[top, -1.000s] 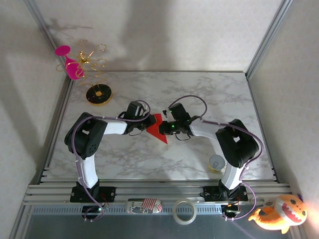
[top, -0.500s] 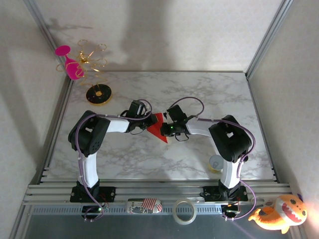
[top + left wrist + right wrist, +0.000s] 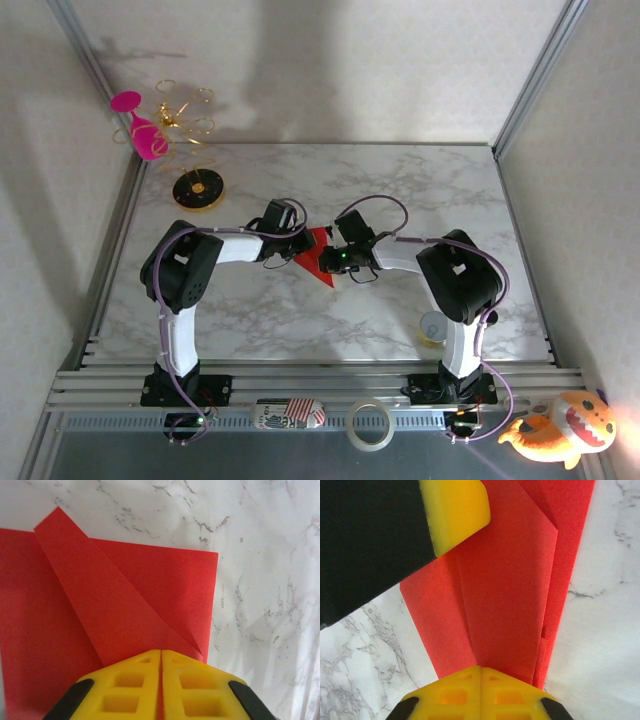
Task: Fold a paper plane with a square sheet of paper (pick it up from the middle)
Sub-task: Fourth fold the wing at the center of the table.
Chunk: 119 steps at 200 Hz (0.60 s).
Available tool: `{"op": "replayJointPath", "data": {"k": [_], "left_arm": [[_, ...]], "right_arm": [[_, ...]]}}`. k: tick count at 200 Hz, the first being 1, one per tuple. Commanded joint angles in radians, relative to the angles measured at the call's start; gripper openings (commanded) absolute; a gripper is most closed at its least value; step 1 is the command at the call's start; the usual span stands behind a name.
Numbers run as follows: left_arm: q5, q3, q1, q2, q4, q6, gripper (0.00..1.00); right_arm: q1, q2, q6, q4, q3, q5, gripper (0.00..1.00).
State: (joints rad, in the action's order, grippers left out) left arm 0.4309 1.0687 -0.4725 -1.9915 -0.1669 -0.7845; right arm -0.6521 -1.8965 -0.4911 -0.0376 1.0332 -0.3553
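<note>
Top external view: we see a partly folded red sheet of paper lying at the middle of the marble table, well apart from all four edges. Both arms bend inward to meet over it. Our left gripper is squeezed fully together, pressing down on a diagonal folded flap on the sheet's left side. Our right gripper is likewise closed tight, pressing down on the paper's layered right edge, facing the left one just across the sheet
</note>
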Motion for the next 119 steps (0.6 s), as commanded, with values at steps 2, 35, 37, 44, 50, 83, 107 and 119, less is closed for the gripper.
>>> {"op": "replayJointPath", "data": {"k": [2, 35, 37, 44, 50, 83, 107, 119], "left_arm": [[-0.091, 0.008, -0.002, -0.048, 0.127, 0.026, 0.09], [-0.108, 0.016, -0.003, -0.062, 0.150, 0.025, 0.09], [-0.109, 0.016, -0.003, -0.062, 0.151, 0.026, 0.10], [-0.109, 0.016, -0.003, -0.063, 0.153, 0.026, 0.10], [-0.110, 0.017, -0.003, -0.064, 0.155, 0.025, 0.09], [-0.107, 0.020, -0.005, -0.060, 0.158, 0.029, 0.10], [-0.094, 0.033, -0.006, -0.057, 0.156, 0.032, 0.10], [-0.081, 0.048, -0.008, -0.051, 0.155, 0.035, 0.12]], "right_arm": [[0.006, -0.004, 0.011, -0.015, -0.017, -0.038, 0.04], [0.006, 0.046, 0.061, -0.076, -0.081, -0.086, 0.05], [0.006, 0.052, 0.064, -0.079, -0.085, -0.088, 0.05], [0.006, 0.066, 0.074, -0.092, -0.104, -0.098, 0.05], [0.006, 0.076, 0.079, -0.105, -0.118, -0.105, 0.05], [0.005, 0.149, 0.102, -0.162, -0.215, -0.115, 0.05], [0.006, 0.175, 0.112, -0.175, -0.236, -0.106, 0.05], [0.006, 0.192, 0.106, -0.151, -0.227, -0.091, 0.05]]}}
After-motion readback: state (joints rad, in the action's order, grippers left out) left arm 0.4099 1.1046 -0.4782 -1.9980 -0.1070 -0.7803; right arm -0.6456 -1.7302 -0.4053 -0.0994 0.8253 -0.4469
